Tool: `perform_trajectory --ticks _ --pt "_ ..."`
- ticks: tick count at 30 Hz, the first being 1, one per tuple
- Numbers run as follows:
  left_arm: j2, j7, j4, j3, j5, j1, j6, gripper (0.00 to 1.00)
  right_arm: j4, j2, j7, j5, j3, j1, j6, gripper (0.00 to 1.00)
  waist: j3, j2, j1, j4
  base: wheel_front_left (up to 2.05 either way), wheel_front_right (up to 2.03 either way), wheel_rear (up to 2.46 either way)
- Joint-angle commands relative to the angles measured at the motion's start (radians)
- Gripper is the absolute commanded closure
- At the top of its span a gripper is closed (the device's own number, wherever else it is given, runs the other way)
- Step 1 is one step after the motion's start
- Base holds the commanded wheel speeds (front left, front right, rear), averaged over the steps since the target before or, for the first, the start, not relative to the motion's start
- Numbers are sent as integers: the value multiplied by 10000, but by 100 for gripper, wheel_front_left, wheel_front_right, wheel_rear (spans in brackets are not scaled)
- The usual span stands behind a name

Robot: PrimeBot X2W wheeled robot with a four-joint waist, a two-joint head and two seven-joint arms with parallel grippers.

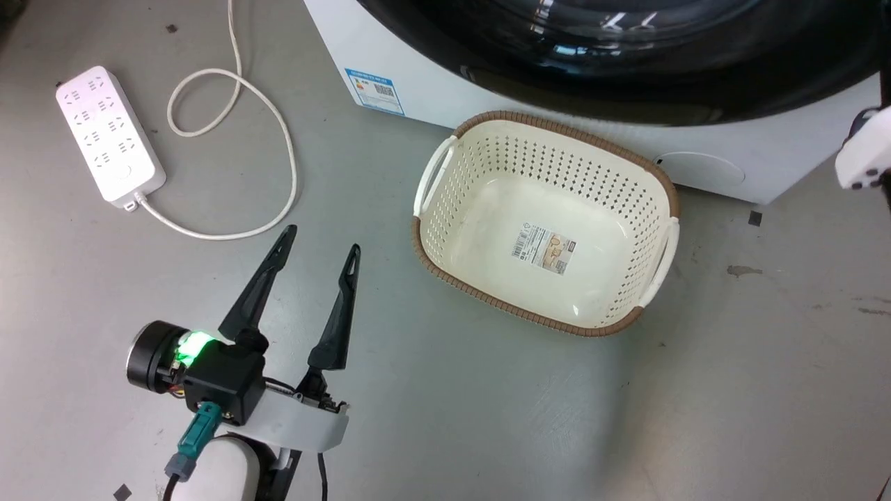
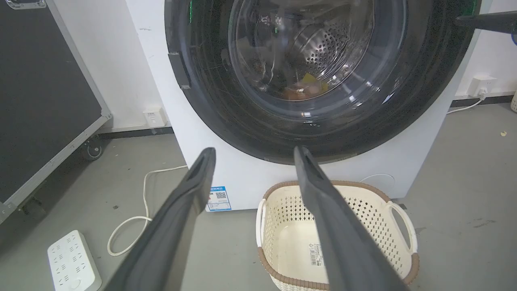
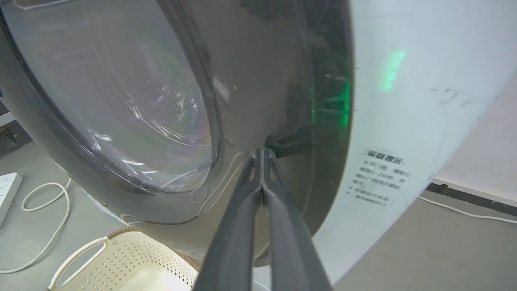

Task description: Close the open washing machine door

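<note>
The right gripper [image 3: 262,152] is squeezed tight, its tips at the washing machine door [image 3: 121,101]. The left gripper [image 1: 321,239] is spread wide, holding nothing.

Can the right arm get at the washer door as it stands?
Probably yes: the right claw, shut, has its tips right up at the black rim of the door, nothing between. Contact I can't confirm.

A cream perforated laundry basket [image 1: 501,167] with a brown woven rim sits on the grey floor [image 1: 487,417], a label [image 1: 545,251] on its bottom. Well to its left lies a white power strip [image 1: 109,136], its cord [image 1: 293,174] looping alongside. Far left stands a black wheeled case [image 2: 40,101].
</note>
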Motion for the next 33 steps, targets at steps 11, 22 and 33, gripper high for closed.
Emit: perform_trajectory --ticks 11,22,33 --pt "-166 -53 70 251 140 -340 -145 0 1030 5 -427 -631 -563 -1254 -17 100 168 0 -1 -79 0 0 0" --pt "-323 -53 561 585 87 202 -171 0 1193 466 -1828 -85 536 685 -17 0 -1670 0 -1 -608 0 0 0" --pt "-198 -53 1384 826 40 1065 -165 0 -1856 1222 -2324 485 807 4790 -17 0 -3481 0 -1 -1545 0 0 0"
